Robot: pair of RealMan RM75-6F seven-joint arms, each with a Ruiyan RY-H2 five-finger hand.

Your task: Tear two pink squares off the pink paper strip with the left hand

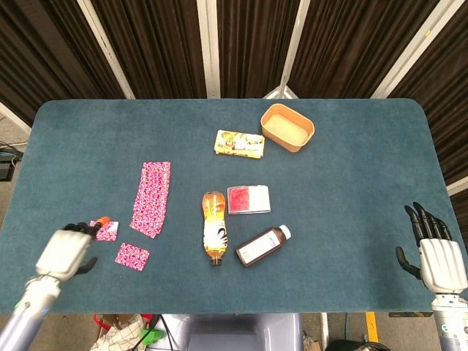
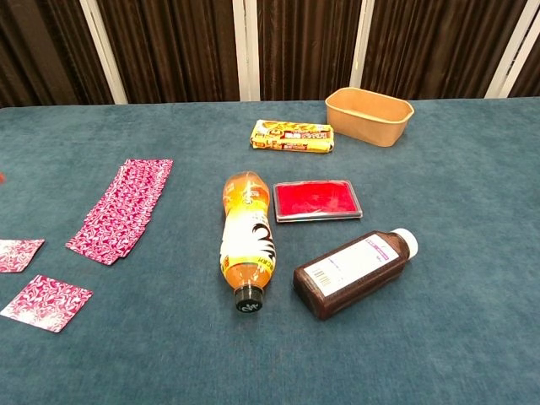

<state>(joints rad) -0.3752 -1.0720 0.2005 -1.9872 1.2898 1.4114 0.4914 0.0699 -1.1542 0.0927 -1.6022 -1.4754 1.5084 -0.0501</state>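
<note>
- Pink paper strip (image 1: pixel 151 199): lies flat on the left part of the blue-green table (image 1: pixel 351 175), running roughly front to back, left of the orange bottle (image 1: pixel 213 227); in the chest view (image 2: pixel 120 210) it slants from upper right to lower left.
- First pink square (image 1: pixel 107 231): a detached piece lying flat just left of the strip's near end, apart from it; the chest view shows it at the left frame edge (image 2: pixel 17 254).
- Second pink square (image 1: pixel 132 256): a detached piece lying flat nearer the front edge, below the strip's near end and apart from both strip and first square (image 2: pixel 46 302).
- Left hand (image 1: pixel 67 251): at the front-left of the table, fingers loosely spread and holding nothing; an orange fingertip (image 1: pixel 102 220) shows beside or over the first square, and contact cannot be judged.
- Right hand (image 1: pixel 437 252): over the front-right part of the table, fingers extended and apart, holding nothing.
- Orange bottle: on its side at table centre, cap toward the front edge.
- Brown bottle (image 1: pixel 262 245): on its side, white cap pointing away to the right, just right of the orange bottle's cap end.
- Red flat case (image 1: pixel 248 199): right of the orange bottle's back end, behind the brown one.
- Yellow packet (image 1: pixel 239 143): further back, left of the tan bowl (image 1: pixel 287 126).
</note>
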